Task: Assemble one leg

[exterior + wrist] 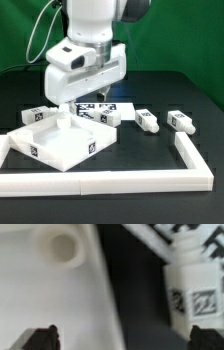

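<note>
The pincer (123, 339) hangs low over the table (135, 291) with its fingertips (42, 336) wide apart. Nothing lies between them but the edge of the panel (40, 297), a dark strip of table and the near side of the leg. The leg (190, 280) lies on the table just beside the panel, parted from it by that strip. In the wrist view it lines up with one fingertip rather than the middle of the gap. In the exterior view it is most likely the peg under the arm by the panel's far corner, though I cannot be sure. Two spare legs (147, 121) lie well apart toward the exterior view's right.

The step in hand looks like lining up for the grasp. To do it well, shift the pincer sideways, away from the panel, until the leg sits midway between the fingers, so that neither finger lands on the leg or the panel's rim. Then come straight down and close only once the pads are level with the leg's body. The leg is small and probably light, so a glancing touch could knock it askew. The round socket (60, 246) in the panel seems to be where it will go
</note>
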{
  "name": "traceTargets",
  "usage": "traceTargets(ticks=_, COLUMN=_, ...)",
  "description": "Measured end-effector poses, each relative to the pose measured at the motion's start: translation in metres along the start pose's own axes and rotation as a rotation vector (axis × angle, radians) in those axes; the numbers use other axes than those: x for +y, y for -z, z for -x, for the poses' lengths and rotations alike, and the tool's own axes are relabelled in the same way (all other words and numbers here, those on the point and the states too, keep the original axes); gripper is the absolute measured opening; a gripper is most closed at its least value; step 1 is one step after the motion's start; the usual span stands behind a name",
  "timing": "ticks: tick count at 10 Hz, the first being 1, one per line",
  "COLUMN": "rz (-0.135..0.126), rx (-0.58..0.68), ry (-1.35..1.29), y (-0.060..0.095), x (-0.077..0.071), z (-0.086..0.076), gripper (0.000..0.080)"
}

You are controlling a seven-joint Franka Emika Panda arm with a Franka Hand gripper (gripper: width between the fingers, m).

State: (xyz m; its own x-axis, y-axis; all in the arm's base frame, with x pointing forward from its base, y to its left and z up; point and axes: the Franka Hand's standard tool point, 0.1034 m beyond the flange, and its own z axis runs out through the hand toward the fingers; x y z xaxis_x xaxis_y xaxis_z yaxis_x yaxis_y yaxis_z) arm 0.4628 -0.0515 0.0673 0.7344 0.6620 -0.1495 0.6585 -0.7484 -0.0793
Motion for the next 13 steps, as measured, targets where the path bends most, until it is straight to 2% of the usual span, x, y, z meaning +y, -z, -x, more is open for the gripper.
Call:
traceTargets(ticks=6, rz=0.001, rx=0.001, ry=0.005, y=0.0, x=0.003, z=-0.001, gripper=0.0649)
traceTargets(ticks=7, rz=0.012, rx=0.015, ry=0.072, y=0.004, x=0.022, z=-0.001, gripper=0.0649)
traceTargets(ticks=8, rz=0.039, rx=0.034, ry=0.109, y=0.011, x=0.049, z=-0.005, gripper=0.0649)
traceTargets(ticks=9, rz=0.061, rx=0.05, ry=0.109, y=0.018, x=0.06, z=-0.011, gripper=0.0649)
traceTargets(ticks=10, rz=0.068, rx=0.054, ry=0.11, y=0.023, x=0.057, z=-0.015, gripper=0.0649)
traceTargets(ticks=13, rz=0.061, rx=0.048, ry=0.111, y=0.018, x=0.056, z=-0.013, gripper=0.0649)
